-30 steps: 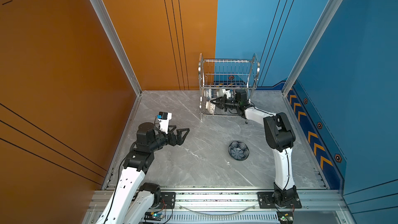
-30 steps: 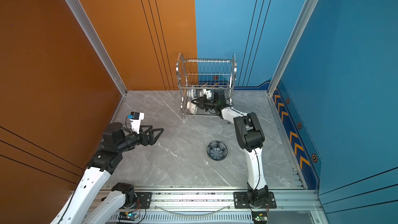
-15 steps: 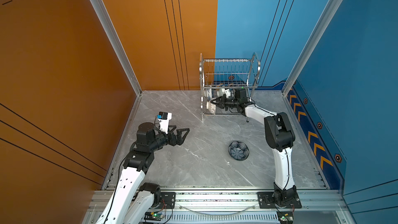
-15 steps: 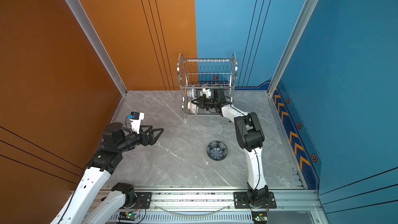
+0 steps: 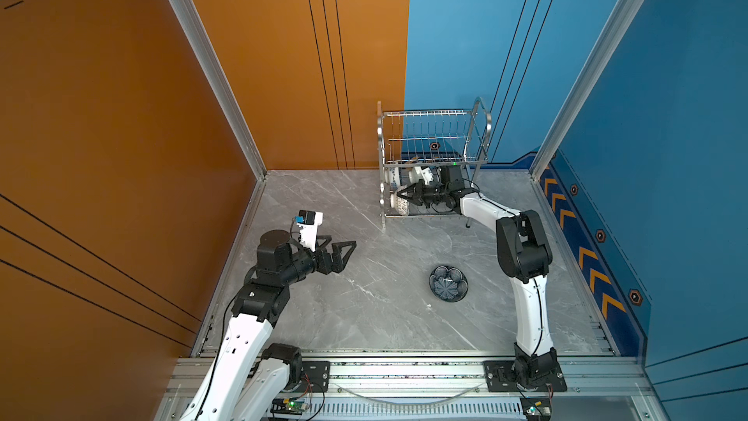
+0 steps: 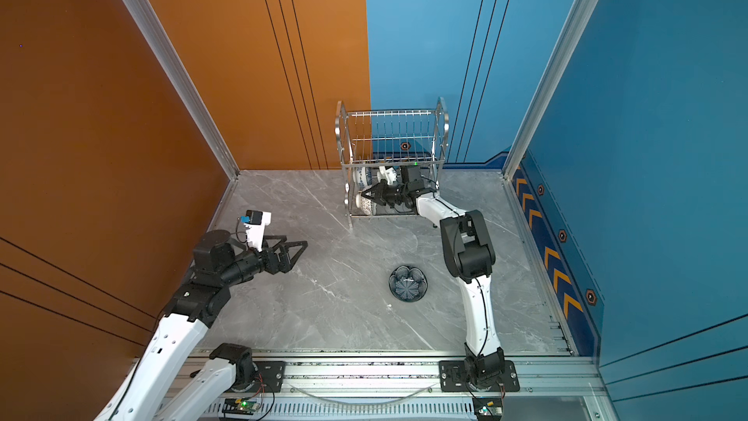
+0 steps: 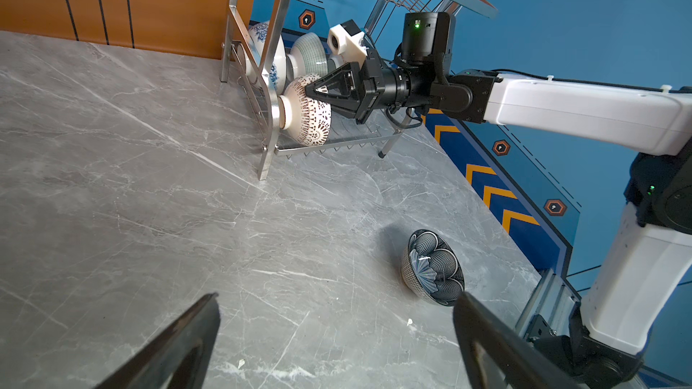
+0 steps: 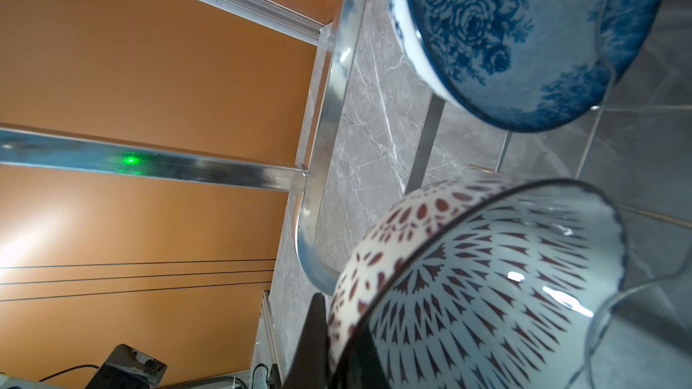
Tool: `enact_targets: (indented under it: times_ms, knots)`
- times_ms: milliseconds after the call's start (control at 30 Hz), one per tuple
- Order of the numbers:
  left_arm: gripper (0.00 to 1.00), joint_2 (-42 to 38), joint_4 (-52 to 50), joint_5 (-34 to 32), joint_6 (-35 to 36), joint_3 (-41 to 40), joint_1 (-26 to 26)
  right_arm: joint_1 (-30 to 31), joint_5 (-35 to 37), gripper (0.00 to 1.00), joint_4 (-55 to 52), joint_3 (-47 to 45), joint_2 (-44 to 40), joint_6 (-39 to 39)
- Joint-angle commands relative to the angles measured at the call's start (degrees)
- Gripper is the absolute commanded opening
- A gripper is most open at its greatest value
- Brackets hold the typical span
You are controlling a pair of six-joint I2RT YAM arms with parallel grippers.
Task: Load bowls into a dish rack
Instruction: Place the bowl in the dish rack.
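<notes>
My right gripper clenches the rim of the leaf-patterned bowl inside the lower tier of the dish rack. My left gripper hangs released and empty, with the navy petal-patterned bowl ahead of it.

Bright, even light; glare on orange wall; leaf-patterned bowl slightly soft (very close).
</notes>
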Motion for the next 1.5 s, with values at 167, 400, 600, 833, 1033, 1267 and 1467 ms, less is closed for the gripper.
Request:
enact_targets:
  times_ms: [167,400,600,833,1033,1267,1467]
  knots:
    - [0.98,0.1,0.6,1.2,-0.5,-1.0,0.0,-0.4,-3.2,0.05,-8.2,1.7,1.7,-5.3]
    - [0.98,0.1,0.6,1.2,-0.5,-1.1,-0.1,-0.4,-3.1,0.13,-9.9,1.9,1.6,-7.2]
    - [0.98,0.2,0.6,1.2,-0.5,-1.0,-0.1,-0.6,-1.9,0.20,-11.9,1.8,0.6,-8.7]
    - [0.98,0.2,0.6,1.2,-0.5,-1.1,-0.1,-0.6,0.1,0.25,-14.7,1.5,-1.3,-11.4]
    - [0.98,0.3,0.6,1.3,-0.5,-1.1,-0.2,-0.9,0.6,0.27,-15.1,1.5,-2.4,-11.7]
    - [0.98,0.4,0.6,1.4,-0.5,-1.0,-0.2,-1.2,1.8,0.29,-15.7,0.7,-4.3,-12.5]
    - [0.98,0.3,0.6,1.4,-0.5,-1.1,-0.2,-1.5,1.7,0.30,-15.6,-0.2,-5.1,-12.6]
